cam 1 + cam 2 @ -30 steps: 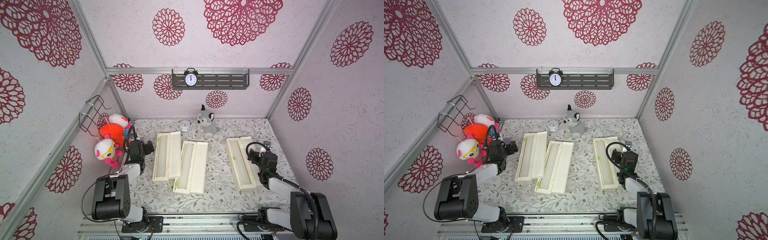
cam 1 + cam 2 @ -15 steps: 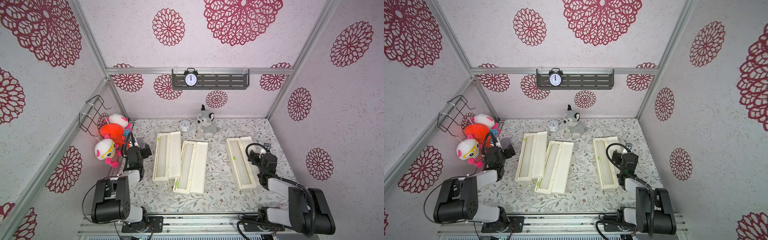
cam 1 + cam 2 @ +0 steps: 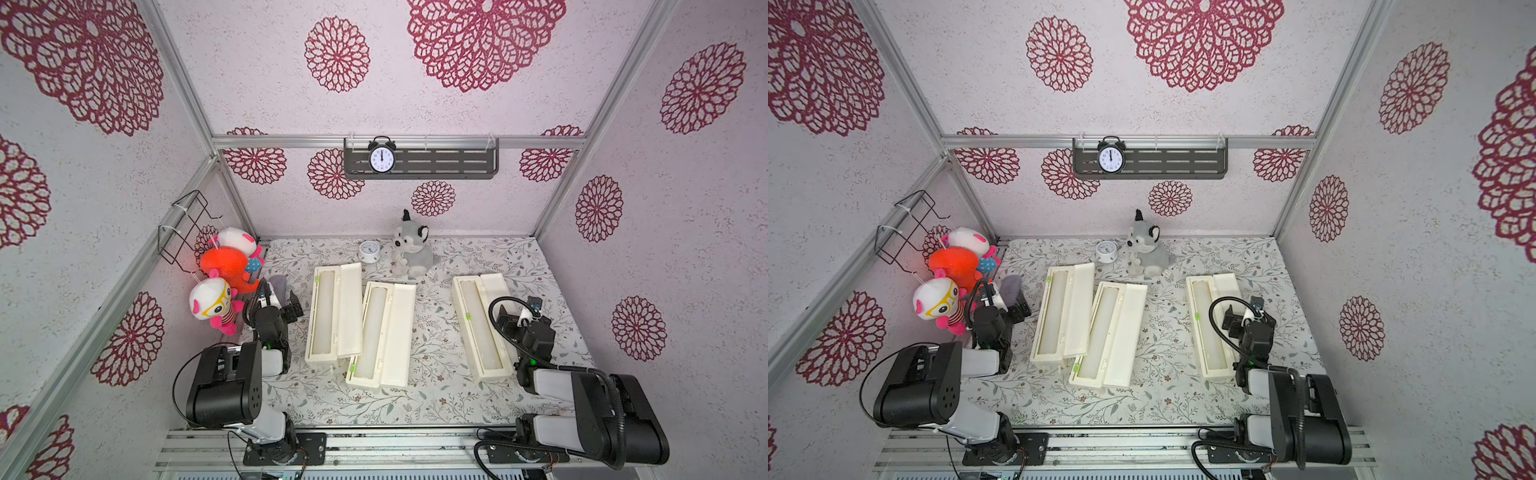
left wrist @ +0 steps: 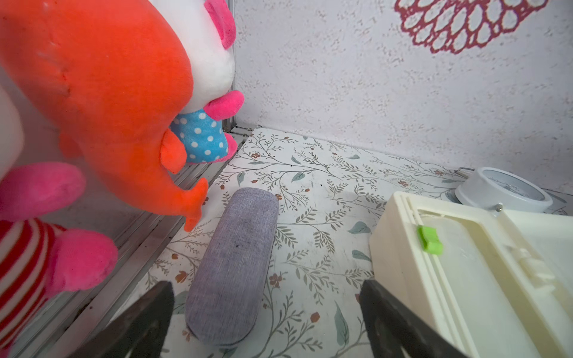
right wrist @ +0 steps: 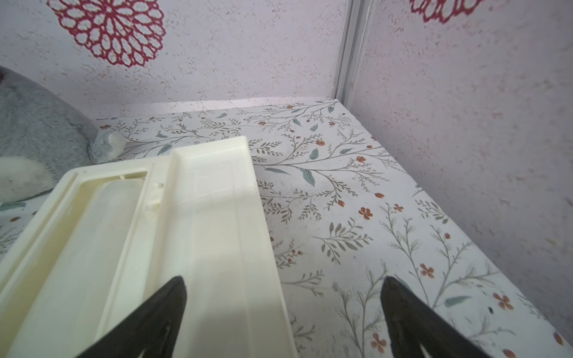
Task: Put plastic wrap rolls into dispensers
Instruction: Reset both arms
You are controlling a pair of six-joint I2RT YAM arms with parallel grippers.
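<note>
Floral mat (image 3: 436, 399) covers the table, shut in by the left wall (image 3: 104, 291), a far wall and the right wall (image 3: 665, 291), with a rail base (image 3: 415, 444) along the near edge. Plush toys (image 3: 224, 266) hang off the left wall and lean out over the mat's left edge. Beneath them a grey pouch (image 4: 232, 263) lies on the narrow strip between the wall and the left dispenser (image 3: 351, 307). The left gripper (image 4: 265, 283) hangs at the pouch's near end, fingers spread wide, one to each side, gripping nothing.

All three dispensers lie open, running near to far, with lids folded to the right. The left roll (image 3: 326, 320) fills the left one's body. The middle dispenser (image 3: 401, 332) sits just right of it, slightly tilted, its near left corner meeting the left one's near end; the middle roll (image 3: 371, 332) lies inside. A small clock (image 3: 369, 251) and a grey plush (image 3: 409, 249) crowd the far edge behind them.

A bare lane of mat separates the middle dispenser from the right dispenser (image 3: 494, 286), where the right roll (image 3: 481, 332) lies inside. The right gripper (image 5: 283, 279) hangs above the right edge of that lid (image 5: 214, 217), fingers far apart and empty, one over the lid, one over bare mat. Further right the mat runs open to the right wall, and a broad bare band spans the near edge.
</note>
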